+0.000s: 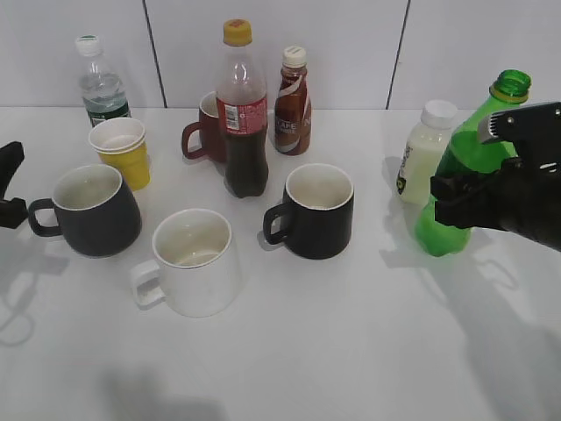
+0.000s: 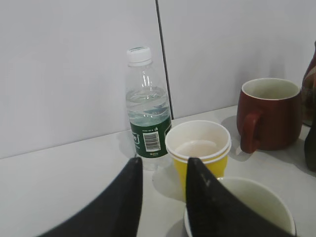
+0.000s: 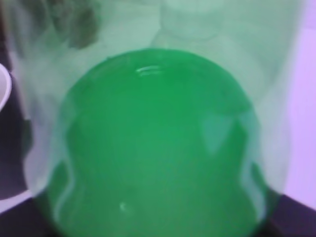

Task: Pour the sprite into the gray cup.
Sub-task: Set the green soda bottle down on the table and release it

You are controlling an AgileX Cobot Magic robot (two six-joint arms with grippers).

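Observation:
The sprite (image 1: 469, 132), a green bottle with no cap, leans slightly at the right of the table, its base at or just above the surface. My right gripper (image 1: 456, 189) is shut on its lower body. In the right wrist view the green bottle (image 3: 158, 148) fills the frame with liquid in its lower part. The gray cup (image 1: 88, 210) stands at the left, handle toward the left edge. My left gripper (image 1: 9, 184) is just left of that handle, open and empty. In the left wrist view its fingers (image 2: 163, 165) are spread, with the gray cup's rim (image 2: 261, 207) at the lower right.
A black straight mug (image 1: 316, 210) and a white mug (image 1: 193, 263) stand in the middle. Behind are a cola bottle (image 1: 243, 114), a brown mug (image 1: 206, 132), a coffee bottle (image 1: 293, 101), a water bottle (image 1: 102, 88) and a yellow paper cup (image 1: 123, 151). A small white bottle (image 1: 425, 149) stands beside the sprite.

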